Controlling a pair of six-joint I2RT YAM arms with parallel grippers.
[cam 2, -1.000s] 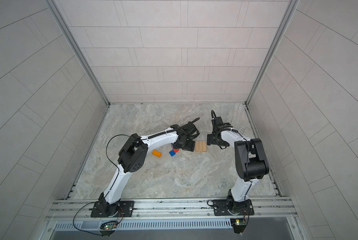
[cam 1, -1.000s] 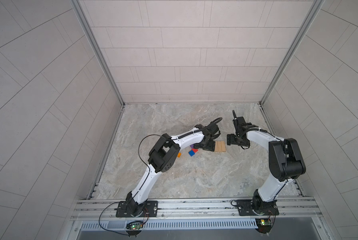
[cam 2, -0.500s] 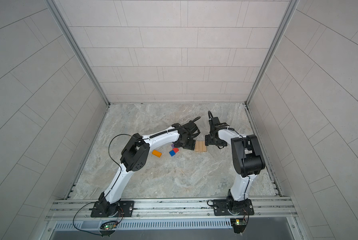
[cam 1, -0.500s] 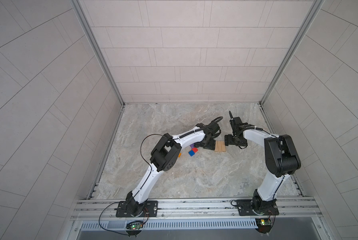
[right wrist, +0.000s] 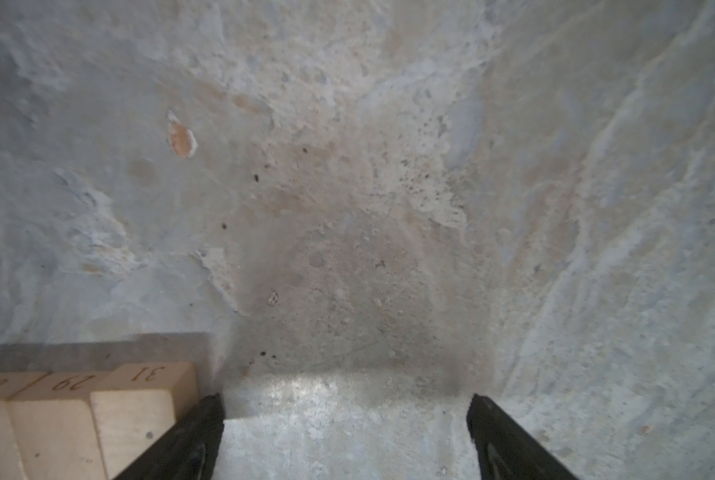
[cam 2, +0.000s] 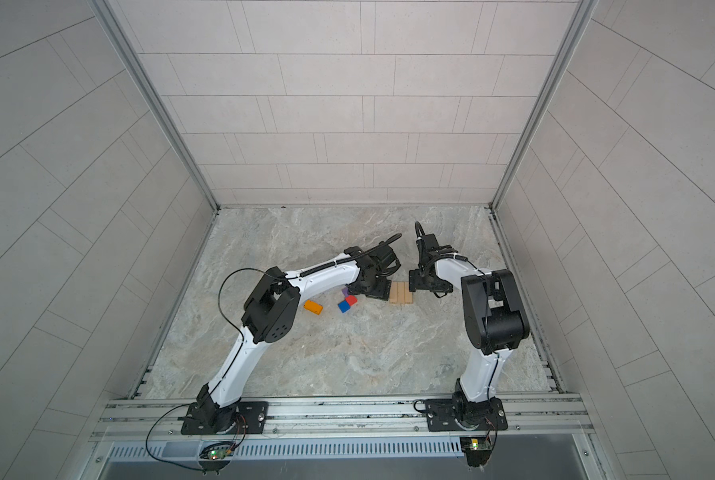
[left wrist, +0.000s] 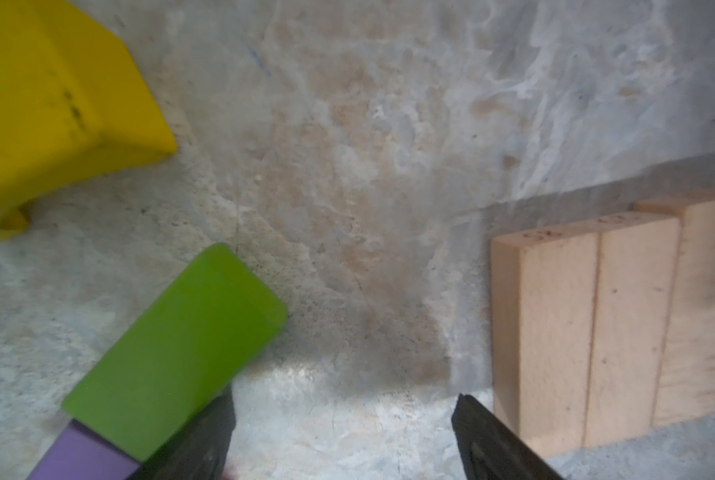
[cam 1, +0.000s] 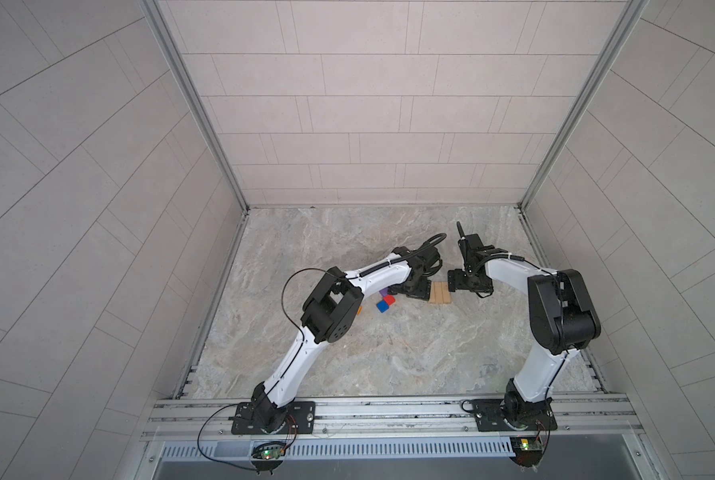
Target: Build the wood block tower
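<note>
Wood blocks (cam 2: 400,293), three tan oblongs, lie flush between the spread, empty left gripper (left wrist: 347,440) and right gripper (right wrist: 345,436); right arm shifted slightly inward. Base laid, stacking pending.

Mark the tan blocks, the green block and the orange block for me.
tan blocks (cam 2: 401,293): in a top view, top face of the middle block.
green block (left wrist: 181,353): left wrist view, centre of its upper face.
orange block (cam 2: 313,306): in a top view, centre of its upper face.
</note>
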